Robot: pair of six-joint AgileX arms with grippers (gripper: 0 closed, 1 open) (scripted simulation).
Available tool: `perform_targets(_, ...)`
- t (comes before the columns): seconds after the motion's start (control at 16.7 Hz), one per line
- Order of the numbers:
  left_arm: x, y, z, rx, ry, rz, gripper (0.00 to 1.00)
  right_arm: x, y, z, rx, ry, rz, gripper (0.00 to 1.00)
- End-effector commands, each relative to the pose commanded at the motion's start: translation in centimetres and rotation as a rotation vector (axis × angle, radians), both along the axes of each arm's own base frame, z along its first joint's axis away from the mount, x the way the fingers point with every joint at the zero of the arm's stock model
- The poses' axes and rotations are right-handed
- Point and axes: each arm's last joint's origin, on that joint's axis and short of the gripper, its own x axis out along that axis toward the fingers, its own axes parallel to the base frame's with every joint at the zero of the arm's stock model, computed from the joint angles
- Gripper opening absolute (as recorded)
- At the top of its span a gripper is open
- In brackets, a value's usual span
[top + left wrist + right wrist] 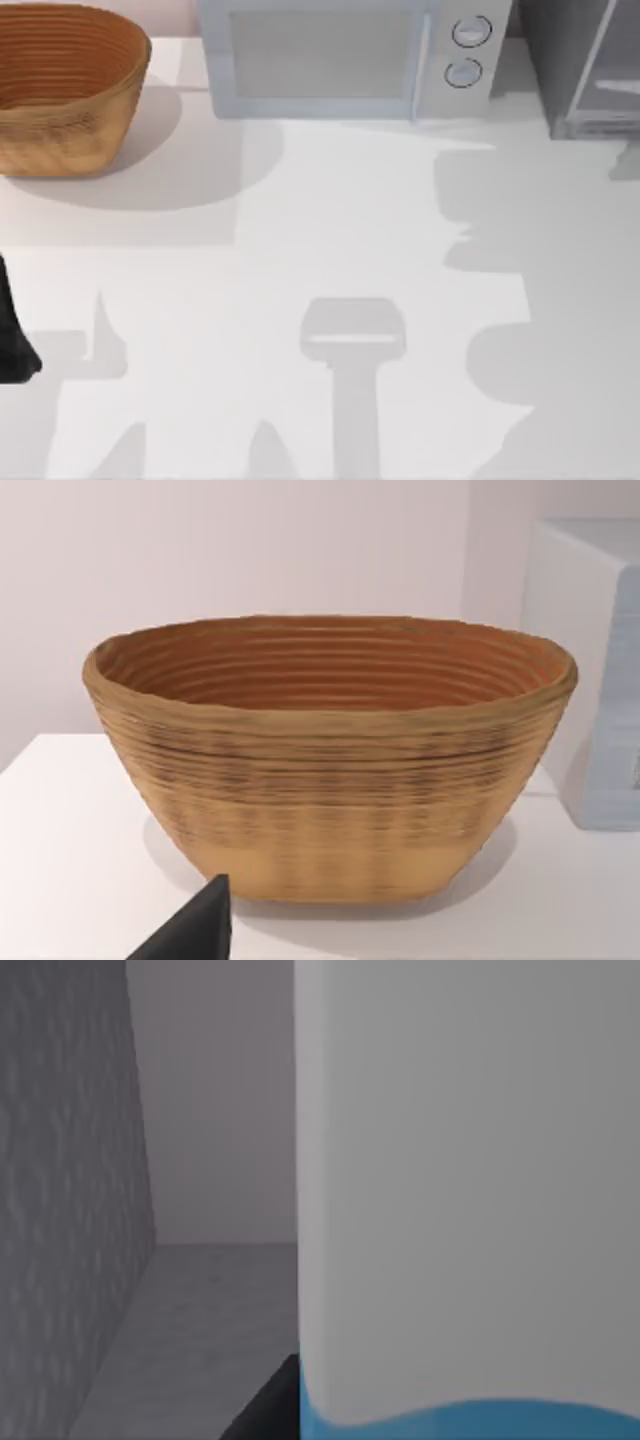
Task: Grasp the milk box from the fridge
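Carton surface was seen very close in front of the right wrist camera: the milk box point(470, 1190), white above with a blue band beginning lower down, stood inside the fridge point(60, 1210), whose speckled grey wall rose just beside it and whose floor ran back behind it. A dark finger point(270, 1405) of the right gripper was noted near the carton's edge; contact could not be confirmed, and whether the jaws stood wide, narrow, or closed on the box cannot be told.

From above, the fridge's frame point(590, 70) was recorded at the far right of the table, beside the microwave point(340, 60).

The left arm point(15, 340) was parked at the table's left edge, its camera facing the wicker basket point(330, 760); a dark fingertip point(195, 930) was glimpsed, its gripper's opening not judged.

Risks, as judged:
- The carton being tall (and standing close to the wall), an off-centre closure could tip it or push it against the speckled side.
- A grip taken too high on the white part might let it swing or slip on withdrawal.
- Scraping of the door frame on the way out was thought possible.
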Motion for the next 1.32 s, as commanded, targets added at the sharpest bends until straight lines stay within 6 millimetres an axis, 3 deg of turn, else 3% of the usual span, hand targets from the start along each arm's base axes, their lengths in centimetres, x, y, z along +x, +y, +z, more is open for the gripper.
perform_targets(0.3, 0.0, 0.0, 0.0, 0.000, 0.000, 0.000, 1.00, -3.4, 2.0, 3.3, -0.005, 0.002, 0.008, 0.00)
perform_targets(0.48, 0.0, 0.0, 0.0, 0.000, 0.000, 0.000, 1.00, -7.6, 3.7, 5.9, -0.009, -0.011, 0.008, 0.00)
perform_targets(0.66, 0.0, 0.0, 0.0, 0.000, 0.000, 0.000, 1.00, -13.1, 5.4, 7.2, -0.012, -0.037, 0.006, 0.00)
perform_targets(0.78, 0.0, 0.0, 0.0, 0.000, 0.000, 0.000, 1.00, -16.7, 6.3, 7.0, -0.012, -0.053, 0.004, 0.00)
perform_targets(0.96, 0.0, 0.0, 0.0, 0.000, 0.000, 0.000, 1.00, -21.0, 7.1, 4.9, -0.009, -0.064, 0.002, 0.00)
perform_targets(1.14, 0.0, 0.0, 0.0, 0.000, 0.000, 0.000, 1.00, -23.2, 7.6, 2.2, -0.006, -0.049, 0.002, 0.00)
perform_targets(1.32, 0.0, 0.0, 0.0, 0.000, 0.000, 0.000, 1.00, -24.0, 7.8, 0.1, -0.006, -0.025, 0.003, 0.00)
